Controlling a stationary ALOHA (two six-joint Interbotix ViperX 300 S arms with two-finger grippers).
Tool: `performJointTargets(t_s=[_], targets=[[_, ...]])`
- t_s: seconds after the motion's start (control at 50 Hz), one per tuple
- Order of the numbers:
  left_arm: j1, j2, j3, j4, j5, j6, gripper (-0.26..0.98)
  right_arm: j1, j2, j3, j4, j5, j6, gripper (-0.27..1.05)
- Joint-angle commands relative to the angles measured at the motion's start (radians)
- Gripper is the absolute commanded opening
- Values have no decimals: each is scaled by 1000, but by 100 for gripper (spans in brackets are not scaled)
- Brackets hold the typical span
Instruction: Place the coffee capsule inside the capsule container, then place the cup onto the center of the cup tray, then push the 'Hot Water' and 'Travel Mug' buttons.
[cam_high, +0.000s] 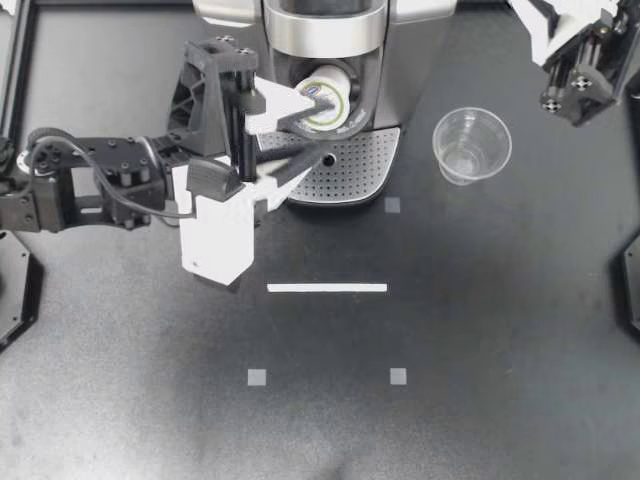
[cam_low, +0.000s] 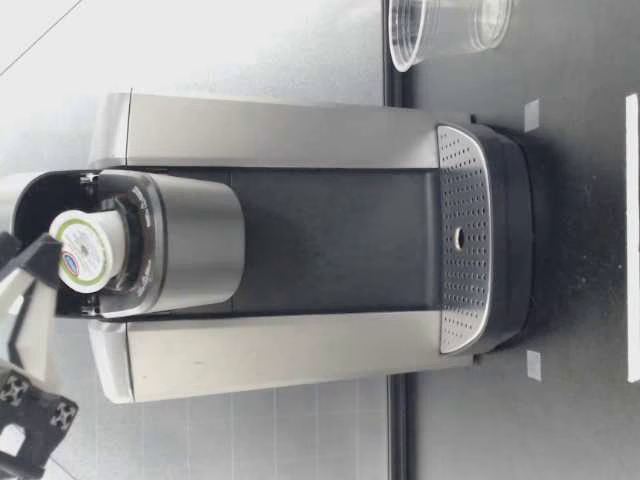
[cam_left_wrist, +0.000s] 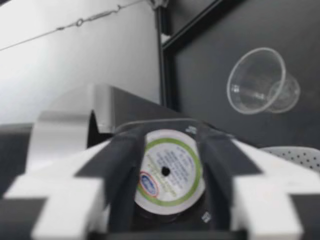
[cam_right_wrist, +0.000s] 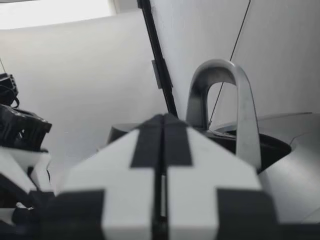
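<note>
The coffee capsule (cam_high: 328, 98), with a white foil lid and a green ring, lies tilted in the open capsule container (cam_low: 150, 250) at the top of the coffee machine (cam_high: 410, 40). My left gripper (cam_high: 318, 130) hovers right over it. In the left wrist view its fingers (cam_left_wrist: 122, 165) stand apart, and the capsule (cam_left_wrist: 170, 170) shows between and beyond them. In the low view a fingertip (cam_low: 35, 275) sits just above the capsule lid (cam_low: 85, 262). The clear plastic cup (cam_high: 471, 145) stands on the table beside the machine, off the perforated cup tray (cam_high: 355, 170). My right gripper (cam_high: 570, 100) is shut and empty at the far right.
A white tape strip (cam_high: 327, 288) and small grey square markers (cam_high: 257, 377) (cam_high: 398, 376) lie on the dark table in front of the machine. A black frame rail (cam_high: 15, 60) runs along the table's left side.
</note>
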Motion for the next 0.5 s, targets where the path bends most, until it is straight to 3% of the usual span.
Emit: performJointTargets(t_s=[0.0,0.14,0.48], targets=[[5,-5,-18,6,12,-3,30,8,-12,-11,0,-12,2,8],[9,5,-21,6,23,-3,23,8,-12,-11,0,-17,5,8],[69,23,-46,12,38,0,23,23,-11,-11,0,-26,3,8]])
